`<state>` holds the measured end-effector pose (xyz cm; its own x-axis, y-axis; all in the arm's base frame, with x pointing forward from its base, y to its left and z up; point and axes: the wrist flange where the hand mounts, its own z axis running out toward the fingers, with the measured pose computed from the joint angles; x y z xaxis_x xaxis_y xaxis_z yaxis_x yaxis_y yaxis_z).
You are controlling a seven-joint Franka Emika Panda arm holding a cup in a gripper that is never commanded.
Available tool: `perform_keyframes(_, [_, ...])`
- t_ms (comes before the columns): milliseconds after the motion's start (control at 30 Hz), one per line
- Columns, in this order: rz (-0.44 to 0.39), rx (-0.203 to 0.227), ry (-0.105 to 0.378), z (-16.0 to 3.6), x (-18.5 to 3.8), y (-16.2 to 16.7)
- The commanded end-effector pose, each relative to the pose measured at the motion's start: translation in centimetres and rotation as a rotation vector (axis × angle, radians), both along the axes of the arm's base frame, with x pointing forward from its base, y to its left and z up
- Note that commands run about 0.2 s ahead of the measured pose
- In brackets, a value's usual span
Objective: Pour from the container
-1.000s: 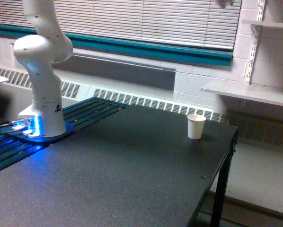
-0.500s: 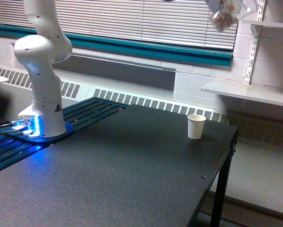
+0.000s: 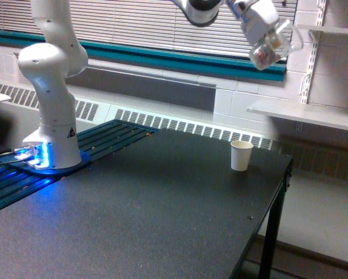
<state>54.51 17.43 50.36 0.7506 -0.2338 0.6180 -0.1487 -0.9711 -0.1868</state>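
Your pincer (image 3: pixel 266 36) is clamped around the container (image 3: pixel 270 47), tilted, high above the white paper cup (image 3: pixel 241 155). That cup stands upright on the table (image 3: pixel 162 215).

A single exterior view stands off the arm, a little above the dark surface (image 3: pixel 162 209), looking across it toward the wall with its window blinds (image 3: pixel 162 26). The robot base (image 3: pixel 52 145) sits at the frame's left, a white paper cup (image 3: pixel 241 155) right of centre, wall shelves (image 3: pixel 302 113) at the right edge.
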Motion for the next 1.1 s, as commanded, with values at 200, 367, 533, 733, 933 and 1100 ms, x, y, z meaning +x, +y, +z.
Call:
perform_keyframes(200, [0.046, -0.001, 0.038, -4.6, -2.8, 1.6])
perform_keyframes(367, [0.056, -0.018, 0.071, -6.8, -4.0, 1.7])
perform_keyframes(533, [0.060, -0.026, 0.097, -8.7, -5.0, 1.7])
perform_keyframes(733, [0.071, -0.046, 0.131, -10.9, -6.3, 2.1])
perform_keyframes(933, [0.092, -0.068, 0.151, -12.8, -7.3, 2.8])
perform_keyframes(1100, [0.097, -0.083, 0.172, -14.3, -7.9, 3.4])
